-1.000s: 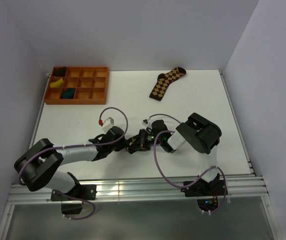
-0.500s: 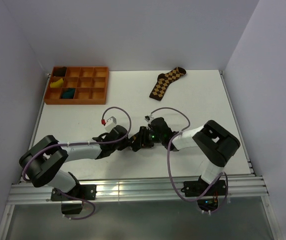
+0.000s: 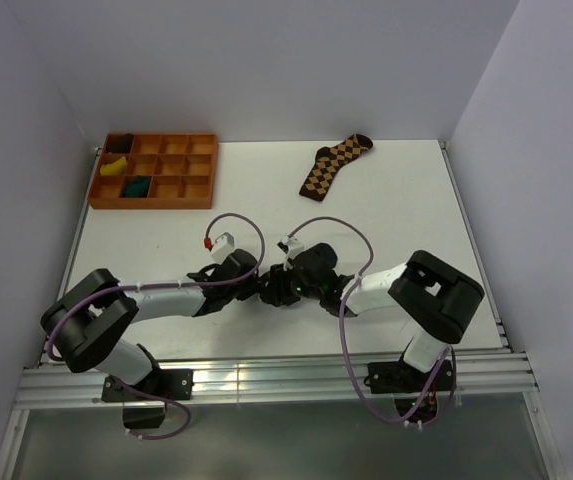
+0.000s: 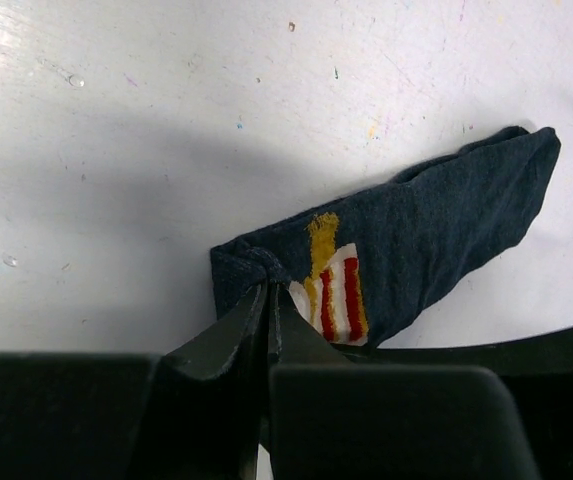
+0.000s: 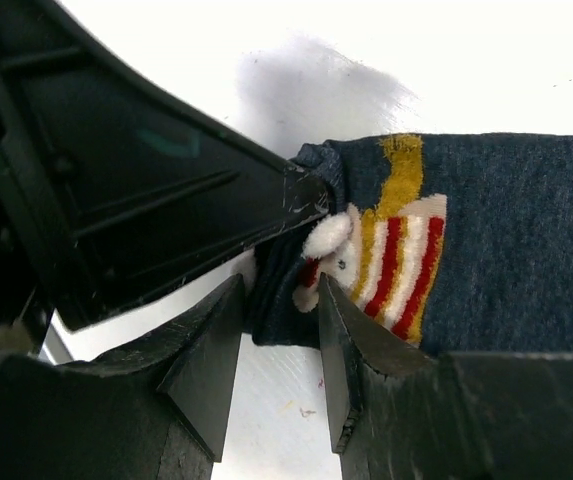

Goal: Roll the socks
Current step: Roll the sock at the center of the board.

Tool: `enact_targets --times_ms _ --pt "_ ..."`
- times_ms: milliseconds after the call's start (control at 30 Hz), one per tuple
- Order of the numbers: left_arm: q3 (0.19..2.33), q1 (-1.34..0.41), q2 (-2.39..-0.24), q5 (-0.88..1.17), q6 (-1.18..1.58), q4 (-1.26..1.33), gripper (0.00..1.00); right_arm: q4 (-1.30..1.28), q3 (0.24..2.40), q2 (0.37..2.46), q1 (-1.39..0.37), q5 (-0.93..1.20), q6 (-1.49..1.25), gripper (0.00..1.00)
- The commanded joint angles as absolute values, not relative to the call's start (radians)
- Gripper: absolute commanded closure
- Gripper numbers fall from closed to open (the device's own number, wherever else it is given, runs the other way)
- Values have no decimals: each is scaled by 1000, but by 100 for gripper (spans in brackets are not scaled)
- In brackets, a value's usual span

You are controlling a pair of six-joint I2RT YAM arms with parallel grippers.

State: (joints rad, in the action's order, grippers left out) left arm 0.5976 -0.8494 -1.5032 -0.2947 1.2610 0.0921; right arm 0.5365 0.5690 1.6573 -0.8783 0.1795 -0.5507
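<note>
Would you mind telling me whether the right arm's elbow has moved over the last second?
Yes. The right arm's elbow has swung rightward and down toward the aluminium rail at the near edge.

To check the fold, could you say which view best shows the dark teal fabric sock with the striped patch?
Left wrist view: nearly the whole dark teal sock shows, patch included. The right wrist view shows only its patched end; from above, it is hidden.
</note>
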Motion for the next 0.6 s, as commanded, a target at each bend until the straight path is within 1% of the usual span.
enact_targets --times_ms 0,233,567 --pt "598 -862 -1542 -285 1276 2 92 601 529 1611 -907 86 -480 57" --pt "607 -862 -1552 -279 1287 2 92 626 502 1566 -992 -35 -414 55" --pt "611 -861 -1562 -265 1293 2 93 618 517 1600 -1038 -135 -359 54"
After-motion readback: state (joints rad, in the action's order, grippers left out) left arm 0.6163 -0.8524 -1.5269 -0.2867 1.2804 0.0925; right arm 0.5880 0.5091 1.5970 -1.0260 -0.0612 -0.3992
